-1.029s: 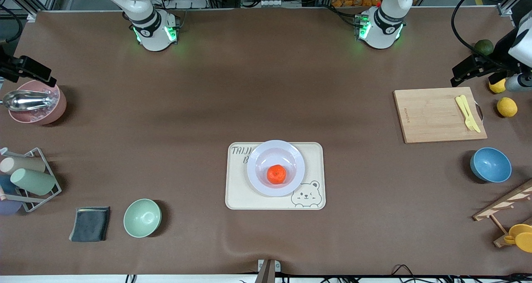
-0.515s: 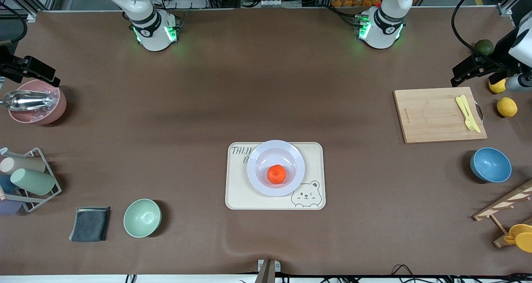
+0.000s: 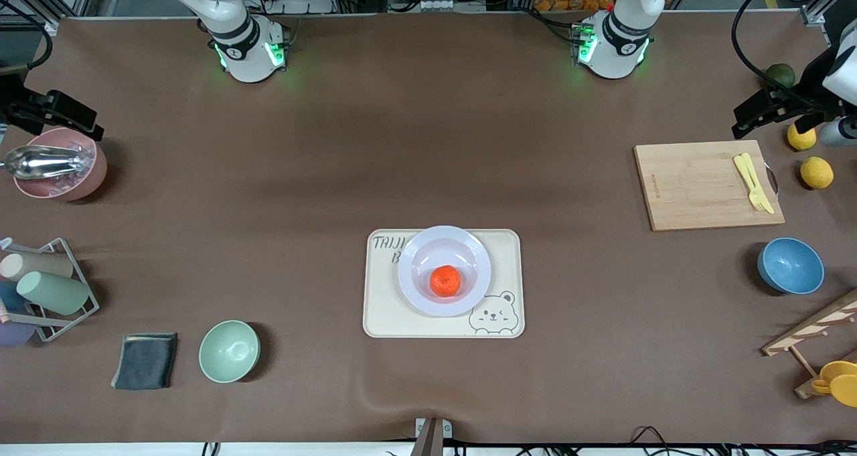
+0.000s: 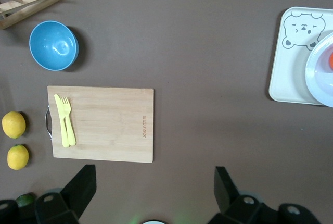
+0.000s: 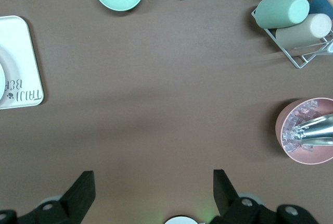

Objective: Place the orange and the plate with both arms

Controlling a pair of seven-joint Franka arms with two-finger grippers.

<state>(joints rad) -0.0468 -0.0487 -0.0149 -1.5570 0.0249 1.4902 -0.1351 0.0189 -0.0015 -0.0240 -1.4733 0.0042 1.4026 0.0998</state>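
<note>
The orange [image 3: 445, 280] lies in the sunken centre of the plate [image 3: 418, 255], which stands on a cream bear tray [image 3: 385, 315] at mid-table. The left wrist view shows the plate's rim [image 4: 318, 81] and a sliver of the orange [image 4: 331, 60]. My left gripper [image 3: 743, 124] is open and empty, up over the table edge at the left arm's end, beside the cutting board; its open jaws show in its wrist view [image 4: 153, 187]. My right gripper [image 3: 90, 126] is open and empty, over the pink bowl's rim at the right arm's end [image 5: 152, 187].
A wooden cutting board [image 3: 706, 185] with yellow cutlery, two lemons [image 3: 817, 172], an avocado [image 3: 779, 75], a blue bowl [image 3: 791, 266] and a wooden rack are at the left arm's end. A pink bowl [image 3: 60, 175], cup rack [image 3: 47, 288], grey cloth [image 3: 145, 361] and mint bowl [image 3: 229, 351] are at the right arm's end.
My right gripper has shifted slightly toward the table's middle over the pink bowl. My left gripper has drifted slightly toward its end. The orange and plate have not moved.
</note>
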